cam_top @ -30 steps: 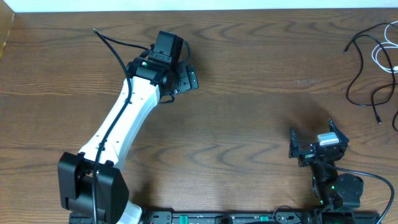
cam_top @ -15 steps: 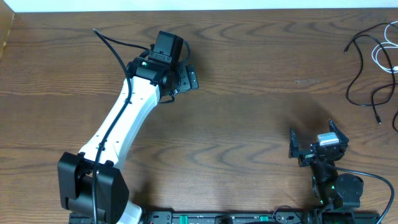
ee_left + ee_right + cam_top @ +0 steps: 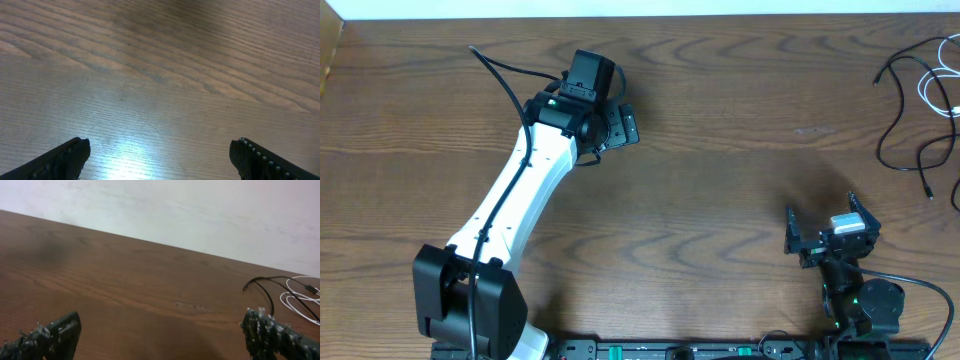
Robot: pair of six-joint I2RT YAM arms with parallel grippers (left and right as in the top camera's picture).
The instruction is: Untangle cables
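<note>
**Black and white cables lying at the table's far right corner, away from both grippers**

Black cable (image 3: 903, 110), thin and limp, lies in loose loops on the brown wooden table (image 3: 720, 170) at its far right side. One small plug end points toward the near edge. A thin white cable (image 3: 931, 97) curls just beside it, and the two seem to overlap where they run out of the overhead picture.

The right gripper (image 3: 823, 225) is raised near the front of the table, its jaws spread wide and holding nothing. The cables lie ahead of it and to its right, well apart from its fingers. In the right wrist view, the cables show only at the right edge.

The left gripper (image 3: 612, 125) reaches over the left half of the table, jaws also spread and empty, with only bare wood beneath. The cables lie well away, across the table.
</note>
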